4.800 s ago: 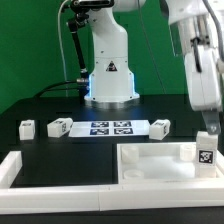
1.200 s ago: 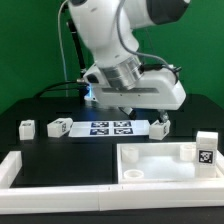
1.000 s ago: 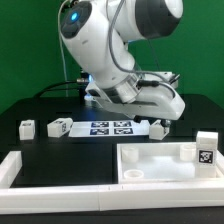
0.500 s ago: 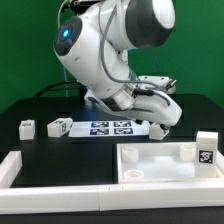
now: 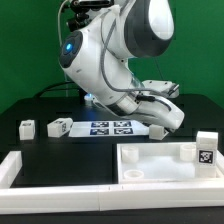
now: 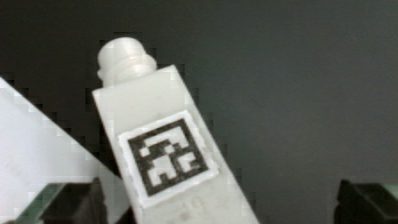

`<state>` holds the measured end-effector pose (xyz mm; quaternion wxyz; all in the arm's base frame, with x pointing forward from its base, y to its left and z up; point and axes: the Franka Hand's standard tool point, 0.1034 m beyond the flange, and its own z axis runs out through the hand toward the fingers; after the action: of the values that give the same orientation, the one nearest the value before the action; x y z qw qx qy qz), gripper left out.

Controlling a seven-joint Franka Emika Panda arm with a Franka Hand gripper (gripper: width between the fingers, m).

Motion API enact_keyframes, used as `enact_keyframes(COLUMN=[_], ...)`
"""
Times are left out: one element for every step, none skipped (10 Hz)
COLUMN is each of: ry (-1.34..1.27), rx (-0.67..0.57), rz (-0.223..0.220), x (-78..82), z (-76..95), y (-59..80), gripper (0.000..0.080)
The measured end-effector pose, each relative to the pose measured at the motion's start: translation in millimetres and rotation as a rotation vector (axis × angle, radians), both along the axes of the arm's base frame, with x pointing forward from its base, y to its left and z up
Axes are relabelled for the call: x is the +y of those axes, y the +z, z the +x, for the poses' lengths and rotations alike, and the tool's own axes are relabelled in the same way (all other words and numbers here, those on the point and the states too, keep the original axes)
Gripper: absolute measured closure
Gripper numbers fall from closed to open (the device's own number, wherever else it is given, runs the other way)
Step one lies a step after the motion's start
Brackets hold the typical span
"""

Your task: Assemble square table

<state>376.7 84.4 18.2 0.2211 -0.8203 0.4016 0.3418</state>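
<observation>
We see our jaws wide astride a leg block (image 6: 160, 130). The marker board's (image 6: 25, 145) edge lies just beside it, bare counter (image 6: 294, 80) opposite.

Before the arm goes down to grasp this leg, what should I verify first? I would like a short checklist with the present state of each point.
1. Jaws open: ok, fingers stand wide apart.
2. Leg block between the jaws: ok.
3. Leg block squared to the jaws: not ok, it lies slanted.
4. Height above the table: cannot tell.
5. Square panel clear of the arm: ok.
</observation>
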Motion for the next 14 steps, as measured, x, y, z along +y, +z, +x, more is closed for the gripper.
enact_keyframes(ry=[0.002,0.115,0.175,0.154,0.153,0.153,0.152,0.15,0.146,0.141,0.129,0.129,0.128,0.127], rx=[0.0,-0.02,-0.051,-0.041,-0.041,-0.04,-0.04,-0.04,-0.031,-0.012,0.003,-0.003,-0.003,-0.002], rz=[0.0,0.018,0.035,0.022,0.022,0.021,0.021,0.021,0.037,0.045,0.057,0.052,0.051,0.051], x=[-0.2,-1.1,-0.1,-2.4,-3.4,-3.7,-4.1,-5.0,-6.3,-3.4,-0.3,-2.8,-3.3,-3.8], z=[-0.1,-3.2,2.0,1.3,1.2,1.3,1.3,1.1,-4.5,-11.7,-15.1,-13.1,-13.0,-13.0], y=[0.0,-0.7,-4.4,-4.6,-4.7,-5.0,-5.1,-5.4,-7.8,-12.1,-14.8,-14.1,-14.2,-14.3], gripper=[0.015,0.015,0.015,0.015,0.015,0.015,0.015,0.015,0.015,0.015,0.015,0.029,0.029,0.0427])
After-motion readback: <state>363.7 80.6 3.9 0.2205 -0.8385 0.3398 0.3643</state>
